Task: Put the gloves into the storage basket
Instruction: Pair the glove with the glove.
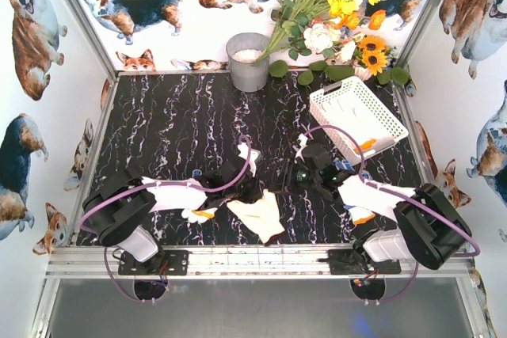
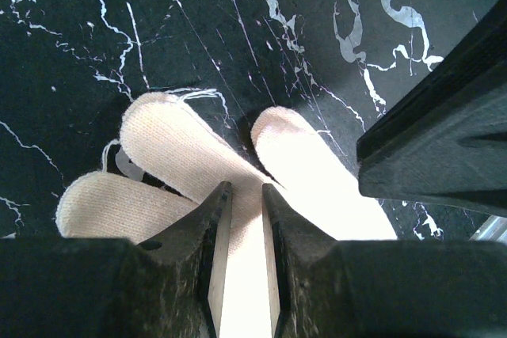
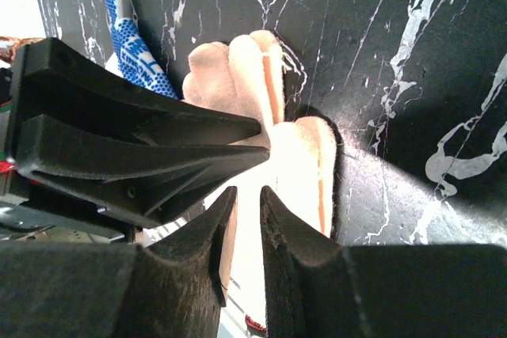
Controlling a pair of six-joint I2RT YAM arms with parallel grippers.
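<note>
My left gripper (image 2: pixel 244 187) is shut on a white knit glove (image 2: pixel 174 148) whose fingers splay out over the black marbled table. My right gripper (image 3: pixel 247 190) is shut on nothing, just above a cream glove (image 3: pixel 309 164) with orange seams, low over the table. The left gripper's fingers (image 3: pixel 158 136) reach in beside that glove, and I cannot tell whether they hold that same one. From above, the left gripper (image 1: pixel 252 173) and right gripper (image 1: pixel 295 173) sit close together mid-table. The storage basket (image 1: pixel 383 106) stands tilted at the back right. A blue-dotted glove (image 3: pixel 131 45) lies nearby.
A cream glove (image 1: pixel 261 215) lies flat near the front edge. Other gloves with orange cuffs lie by the left arm (image 1: pixel 198 214) and under the right arm (image 1: pixel 363 215). A grey bucket (image 1: pixel 248 61) and a bunch of flowers (image 1: pixel 333 5) stand at the back.
</note>
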